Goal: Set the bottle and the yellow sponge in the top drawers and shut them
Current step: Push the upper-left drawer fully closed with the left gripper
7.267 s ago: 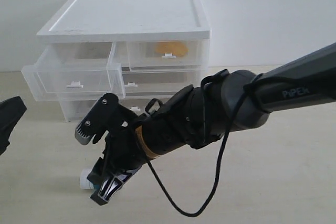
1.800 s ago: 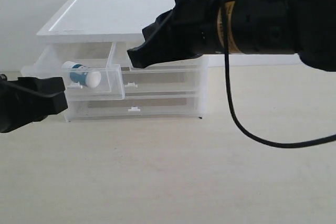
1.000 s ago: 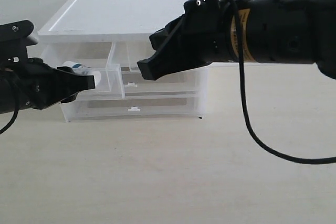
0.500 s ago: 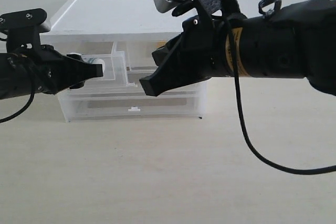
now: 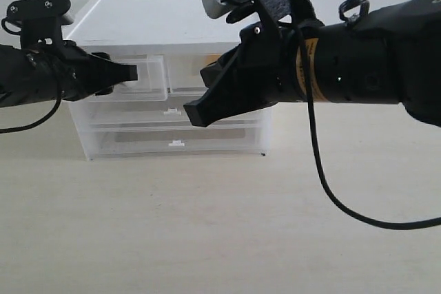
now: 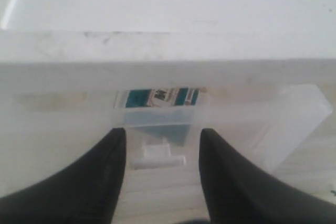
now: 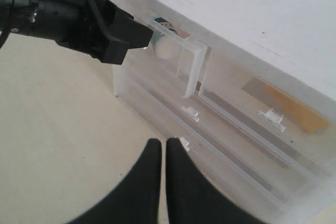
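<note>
The bottle (image 6: 160, 97) lies inside the left top drawer (image 5: 150, 79), its teal label showing through the clear front and its white cap (image 7: 166, 49) at the drawer's corner. That drawer sticks out a little from the white-topped cabinet (image 5: 172, 22). My left gripper (image 5: 129, 72) is open, its fingers (image 6: 97, 177) either side of the drawer's tab handle (image 6: 157, 155), right at the front. The yellow sponge (image 7: 294, 106) shows through the shut right top drawer (image 7: 252, 95). My right gripper (image 7: 160, 142) is shut and empty, hanging in front of the cabinet.
Two full-width drawers (image 5: 172, 132) sit shut beneath the top pair. The cabinet stands on a beige table (image 5: 207, 232) against a white wall. A black cable (image 5: 344, 204) loops down from the right arm, which hides part of the cabinet's front in the exterior view.
My left gripper has moved toward the cabinet, and the left top drawer with the bottle has slid most of the way in. The right arm has risen well up and moved sideways.
</note>
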You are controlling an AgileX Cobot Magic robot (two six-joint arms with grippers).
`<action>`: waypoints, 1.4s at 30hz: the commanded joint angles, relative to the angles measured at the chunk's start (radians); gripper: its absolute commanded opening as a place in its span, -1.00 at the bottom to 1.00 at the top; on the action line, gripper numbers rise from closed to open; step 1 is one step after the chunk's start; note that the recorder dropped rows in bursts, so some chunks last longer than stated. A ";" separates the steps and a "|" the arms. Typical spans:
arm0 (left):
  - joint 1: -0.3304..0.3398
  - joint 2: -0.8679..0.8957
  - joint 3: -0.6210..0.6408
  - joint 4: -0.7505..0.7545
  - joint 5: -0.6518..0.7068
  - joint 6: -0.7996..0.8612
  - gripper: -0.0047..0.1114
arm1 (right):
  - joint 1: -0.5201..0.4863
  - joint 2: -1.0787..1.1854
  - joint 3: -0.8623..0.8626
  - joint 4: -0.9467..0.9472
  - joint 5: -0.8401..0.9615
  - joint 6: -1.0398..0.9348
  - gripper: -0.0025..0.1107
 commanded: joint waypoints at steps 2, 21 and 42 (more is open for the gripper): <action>0.034 0.031 -0.048 0.024 -0.001 0.006 -0.19 | -0.006 0.003 0.006 0.000 0.006 0.004 -0.96; 0.036 0.037 -0.125 0.046 0.156 0.018 -0.19 | -0.006 0.005 0.006 0.000 0.037 -0.004 -0.96; 0.045 -0.376 0.227 0.039 0.083 0.030 -0.85 | -0.006 -0.046 0.127 0.000 0.121 0.013 -0.96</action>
